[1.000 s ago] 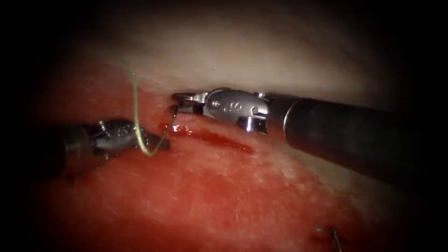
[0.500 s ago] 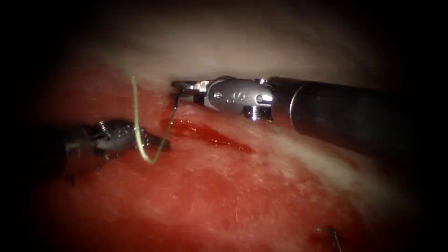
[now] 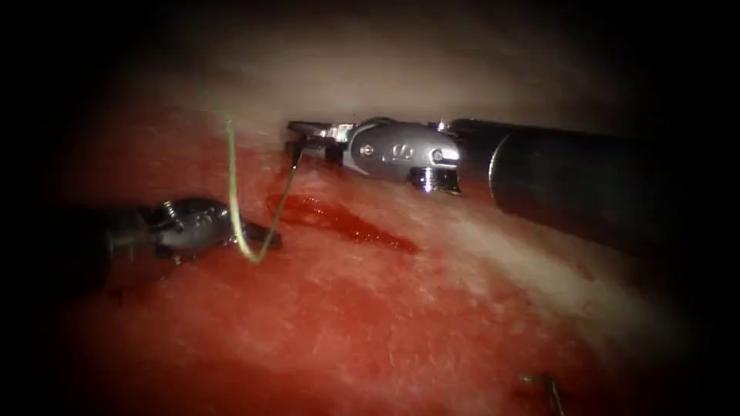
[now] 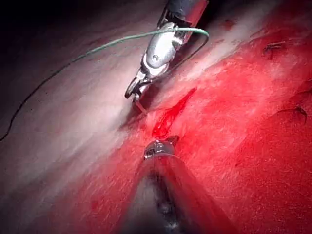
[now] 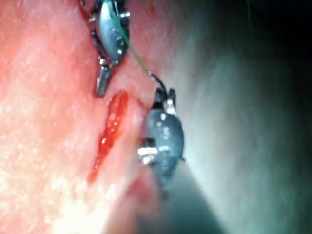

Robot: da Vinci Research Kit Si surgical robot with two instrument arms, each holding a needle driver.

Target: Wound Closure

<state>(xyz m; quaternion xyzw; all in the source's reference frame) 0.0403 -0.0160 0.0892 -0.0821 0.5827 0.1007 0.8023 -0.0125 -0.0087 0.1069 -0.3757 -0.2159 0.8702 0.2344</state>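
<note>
My right tool (image 3: 295,137) comes in from the right, jaws shut on the dark curved needle (image 3: 287,183) near one end. The needle hangs down-left from the jaws, just over the tissue (image 3: 370,308) at the upper end of the cut (image 3: 339,223), and is not in the tissue. Green thread (image 3: 231,177) runs from the needle's lower end, loops under the tip of my left tool (image 3: 266,237) and rises up. The left tool lies on the left of the cut, its jaws (image 5: 101,84) shut with nothing seen between them. The thread (image 4: 97,46) passes in front of the left tool.
Red fluid fills the cut (image 4: 168,117) and wets the tissue around it. Dark cut ends of thread (image 3: 551,389) stick up from the tissue at the lower right. Pale tissue (image 3: 401,85) lies behind the right tool.
The right tool has risen and drawn back a little to the right with the needle, and the thread loop at the left tool has narrowed. The left tool has stayed in place.
</note>
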